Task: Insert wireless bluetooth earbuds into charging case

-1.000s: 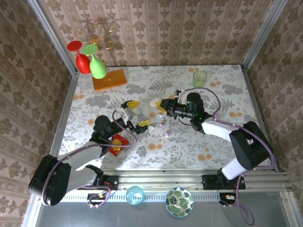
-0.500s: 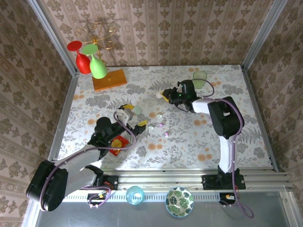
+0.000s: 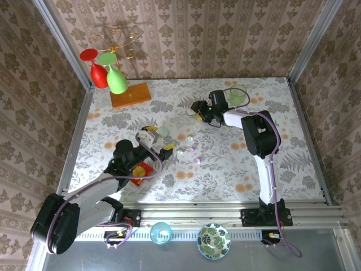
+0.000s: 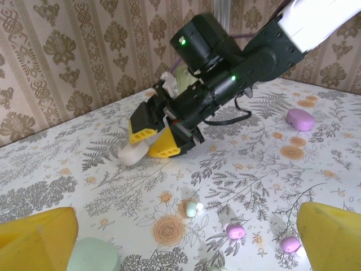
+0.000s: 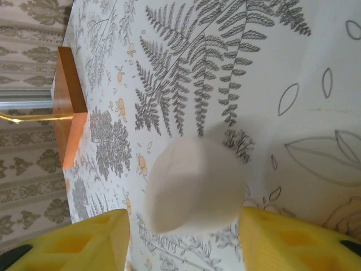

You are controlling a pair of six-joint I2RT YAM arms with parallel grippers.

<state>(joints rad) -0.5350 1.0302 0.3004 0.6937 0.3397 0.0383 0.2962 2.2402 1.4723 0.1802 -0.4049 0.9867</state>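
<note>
Okay, flower-print table (image 3: 293, 164), both arms reaching in from the near edge. Left gripper (image 3: 159, 139) hangs well up over the middle-left of the table, jaws spread as wide as they go, nothing in them. Right gripper (image 3: 198, 111) is stretched to the far side, jaws partly apart, straddling the whitish case (image 5: 194, 192). The right wrist view shows a gap on one side of that case and the other finger about touching it, so I read it as not clamped, with the case lying on the cloth. Pale green case (image 4: 93, 257) lies just beside the left gripper's finger at the left of its wrist view; can't tell if its lid is shut. Pink case (image 4: 300, 119) sits well off to the right in that view. The earbuds (image 4: 235, 231) are loose on the table, scattered just ahead of the left gripper and inside the span of its open fingers. Two are pale green and white, and two are pink-purple, nearer the other finger. Tiny bean shapes, too small to call a long axis; the scatter itself runs crosswise to the left gripper's reach. Left arm is clearly nearer; the right gripper is well apart, beyond them. Judgement: the next pick wants a short forward-and-down move by the left gripper and a much narrower opening, as each bud is far smaller than that span.
</note>
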